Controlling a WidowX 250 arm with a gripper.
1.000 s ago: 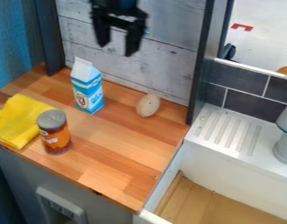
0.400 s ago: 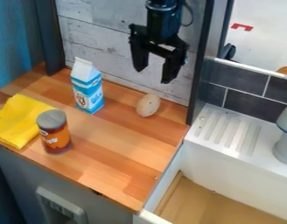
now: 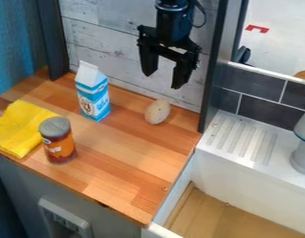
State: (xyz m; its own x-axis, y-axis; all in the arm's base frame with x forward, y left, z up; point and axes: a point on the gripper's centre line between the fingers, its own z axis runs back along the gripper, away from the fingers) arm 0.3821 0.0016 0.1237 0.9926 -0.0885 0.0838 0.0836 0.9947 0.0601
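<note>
From where I stand, a black gripper (image 3: 162, 80) hangs from above in front of a whitewashed plank wall (image 3: 108, 49), its jaws spread apart with a gap between them. The egg (image 3: 157, 112), pale brown, lies on the wooden counter (image 3: 121, 148), near the foot of the wall; it is below the gripper in my view and apart from it. To the egg's left, a blue and white carton (image 3: 93, 95) stands upright. Nearer me and further left stands an orange and brown can (image 3: 57, 142) with a gray top, just beside a folded yellow cloth (image 3: 21, 128). To the right of the counter is a white sink (image 3: 233, 183) with a ridged ledge (image 3: 242, 139) along its back, below dark tiles (image 3: 267, 114).
</note>
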